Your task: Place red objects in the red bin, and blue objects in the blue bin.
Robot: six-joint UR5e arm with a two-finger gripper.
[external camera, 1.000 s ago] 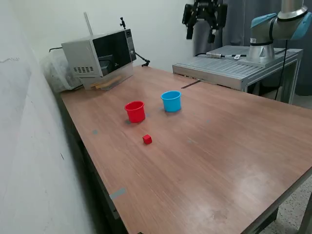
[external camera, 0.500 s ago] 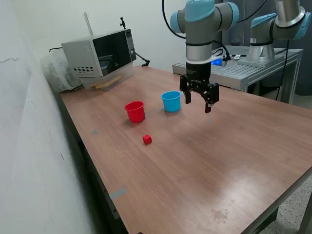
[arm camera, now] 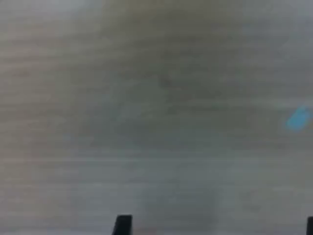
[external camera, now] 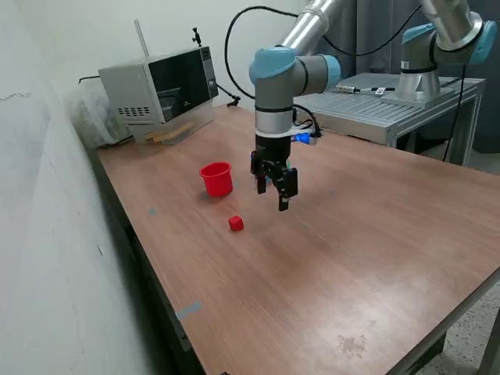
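Observation:
One small red cube lies on the wooden table, in front of the red bin, a small red cup standing upright. My gripper hangs open just above the table, to the exterior view's right of the red cup and behind the cube, with nothing between its fingers. The blue bin is hidden behind my gripper and arm. No blue objects to sort show. The wrist view is blurred: only wood grain, a pale blue smear and two dark fingertips set wide apart.
A microwave stands at the table's back corner by the wall. A grey metal bench with a second arm's base sits behind the table. Bits of tape mark the near table edge.
My arm swung down from above the bench, passed to the right of the blue cup, and now hangs lower in front of it, covering it. Cube and red cup have not moved.

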